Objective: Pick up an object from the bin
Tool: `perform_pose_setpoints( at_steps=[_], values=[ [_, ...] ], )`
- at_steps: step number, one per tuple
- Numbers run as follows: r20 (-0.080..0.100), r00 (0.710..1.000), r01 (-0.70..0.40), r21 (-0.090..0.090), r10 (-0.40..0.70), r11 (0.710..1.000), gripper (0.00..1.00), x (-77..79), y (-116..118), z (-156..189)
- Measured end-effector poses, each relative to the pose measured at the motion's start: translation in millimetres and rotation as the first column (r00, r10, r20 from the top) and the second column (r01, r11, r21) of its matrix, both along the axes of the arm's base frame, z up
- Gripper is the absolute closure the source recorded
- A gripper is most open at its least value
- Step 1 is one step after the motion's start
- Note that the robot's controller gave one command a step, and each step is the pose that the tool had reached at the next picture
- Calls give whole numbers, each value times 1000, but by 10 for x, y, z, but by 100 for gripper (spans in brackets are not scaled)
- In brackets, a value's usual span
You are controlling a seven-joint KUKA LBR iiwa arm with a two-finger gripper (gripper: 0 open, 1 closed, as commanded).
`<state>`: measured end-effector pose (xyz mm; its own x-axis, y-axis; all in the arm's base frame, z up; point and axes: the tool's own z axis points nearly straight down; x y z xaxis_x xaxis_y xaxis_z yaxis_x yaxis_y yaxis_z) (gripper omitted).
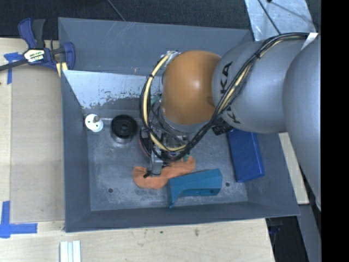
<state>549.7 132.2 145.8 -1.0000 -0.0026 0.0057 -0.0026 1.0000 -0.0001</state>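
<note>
Orange and soft-looking, a flat floppy thing [173, 172] is lying on the floor of the grey metal bin [75, 162], at about 6 o'clock from the floor's middle. It is running aslant from lower left to upper right. The gripper [155, 168] is pointing down onto the left half of this orange thing, and its dark tip is covering part of it and seems to be touching it. Whether the claw is spread, pressed together or pinching the orange thing cannot be told, since the wrist is hiding it from above.

The silver arm [267, 86] is reaching in from 3 o'clock. Its rounded orange cover [188, 86] is sitting over the bin's middle, with yellow and black cables [146, 100] looping round its left side.

A teal plastic piece [195, 184] with a blocky outline is lying at 5 o'clock, just beside the orange thing's right end and seemingly touching it. A dark blue rectangular block [245, 156] is resting at 3 o'clock against the right wall, partly under the arm. At 10 o'clock a black round thing [124, 127] is sitting near the gripper's wrist, and a small white round thing [94, 123] is lying just to its left, close to the left wall.
</note>
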Motion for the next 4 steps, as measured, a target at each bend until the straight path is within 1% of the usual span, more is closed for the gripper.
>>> perform_pose_setpoints(
  at_steps=[1,2,3,4],
  values=[
    [8,1000,3,1,-3,1000,0,20,-5,46],
    [17,997,-70,3,70,998,0,-145,-143,-111],
    [8,956,-292,6,292,956,0,-436,-523,-529],
    [9,943,-333,0,333,943,100,-437,-356,-749]
  ],
)
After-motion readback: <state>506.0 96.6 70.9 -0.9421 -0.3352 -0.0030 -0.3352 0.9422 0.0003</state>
